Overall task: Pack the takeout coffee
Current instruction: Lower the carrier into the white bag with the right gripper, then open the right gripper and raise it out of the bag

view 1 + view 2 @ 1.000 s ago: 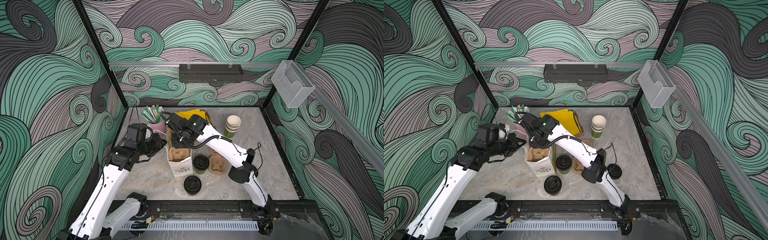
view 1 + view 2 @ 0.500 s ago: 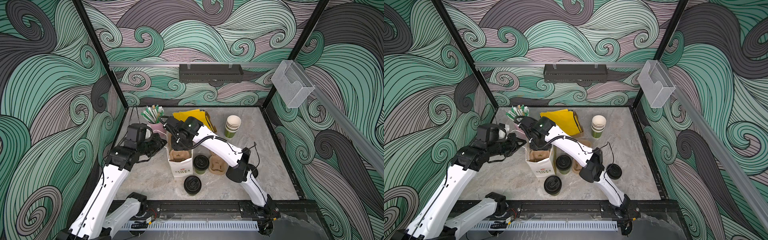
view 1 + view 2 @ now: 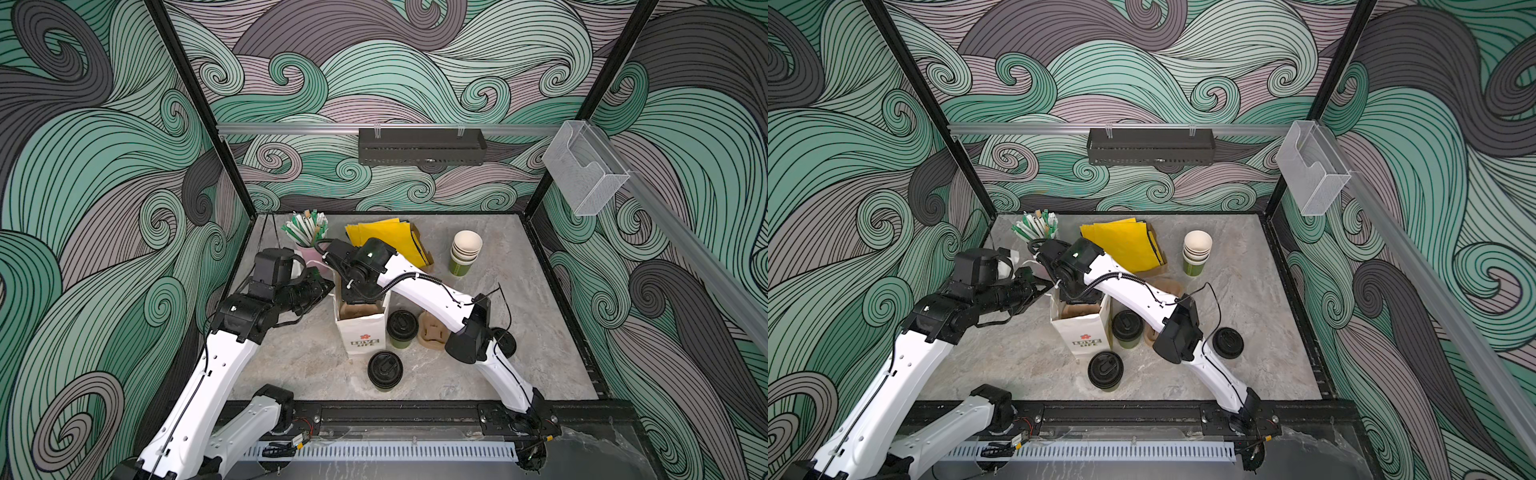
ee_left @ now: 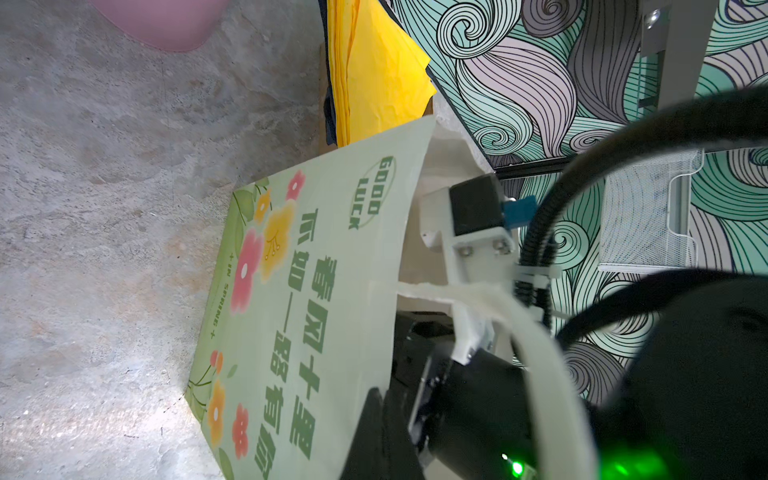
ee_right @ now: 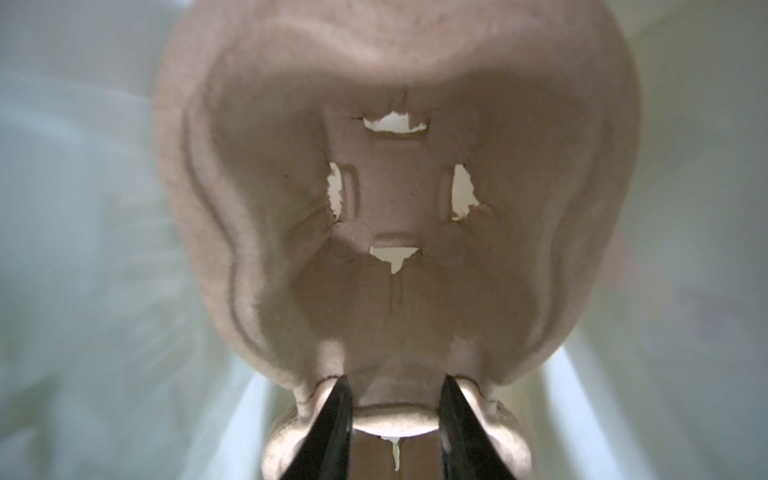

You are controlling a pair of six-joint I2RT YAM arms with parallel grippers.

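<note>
Here, the right gripper (image 5: 395,380) reaches down into the open mouth of the paper bag (image 3: 359,336), which stands upright left of the middle of the surface (image 3: 519,270). In the right wrist view its two black fingers (image 5: 332,424) stand partly apart and press on either side of a lip on the rim of the brown pulp carrier (image 5: 395,187), so it grips that carrier inside the bag. The left gripper (image 3: 320,286) is fully closed at the bag's left upper edge. The bag's white handle (image 4: 540,365) arches loosely past its fingers in the left wrist view, so it does not seem to pinch that handle, though the contact itself is hidden.

The takeout coffee (image 3: 402,328) stands upright on the surface just beside the bag's right side, outside it, lid on. A second lidded cup (image 3: 385,370) stands in front of the bag, nearer the front edge. Neither gripper touches them.
</note>
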